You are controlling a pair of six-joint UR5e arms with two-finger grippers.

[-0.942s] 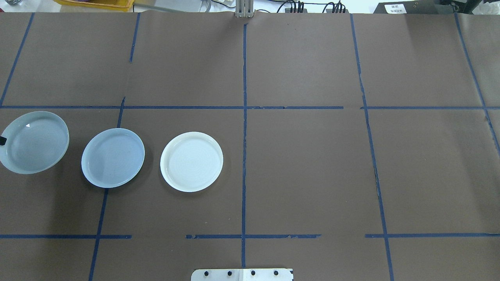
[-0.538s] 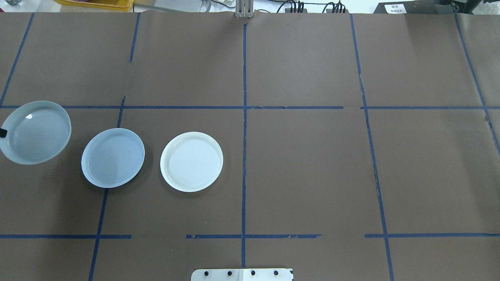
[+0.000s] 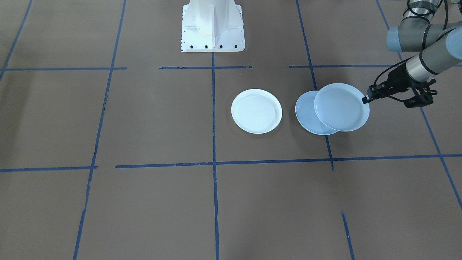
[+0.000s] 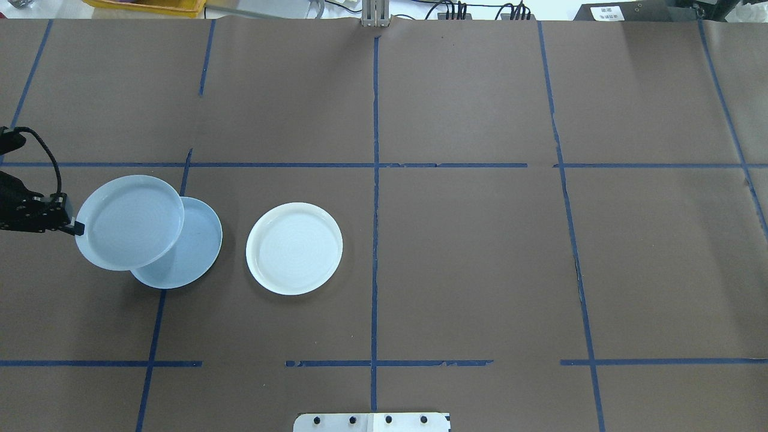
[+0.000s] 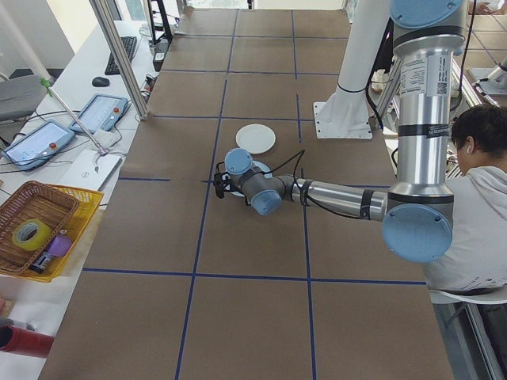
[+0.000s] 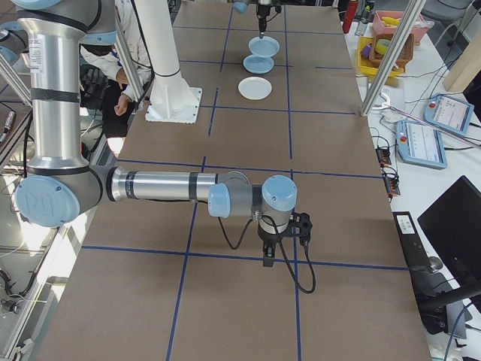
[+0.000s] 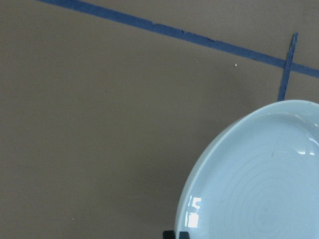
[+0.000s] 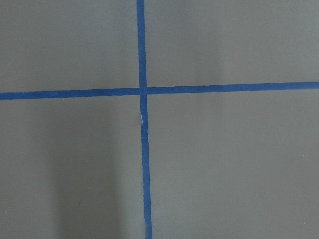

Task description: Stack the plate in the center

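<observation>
My left gripper [image 4: 77, 228] is shut on the left rim of a pale blue plate with concentric ridges [image 4: 129, 222]. I hold that plate above the table, and it overlaps the left part of the smooth pale blue center plate [image 4: 201, 249]. In the front-facing view the held plate [image 3: 341, 107] covers the right side of the center plate [image 3: 305, 115], with the left gripper [image 3: 365, 99] at its rim. The left wrist view shows the ridged plate [image 7: 259, 189] low right. My right gripper [image 6: 268, 262] shows only in the exterior right view, low over bare table; I cannot tell its state.
A white plate [image 4: 294, 248] lies on the table right of the center plate, apart from it. The robot base [image 3: 213, 25] stands at the table's near edge. A person [image 5: 475, 182] sits by the base. A yellow basket [image 5: 40, 229] and tablets lie off the table.
The ridged plate has travelled right from the table's left edge and now overlaps the center plate. The left gripper has come further into the overhead view.
</observation>
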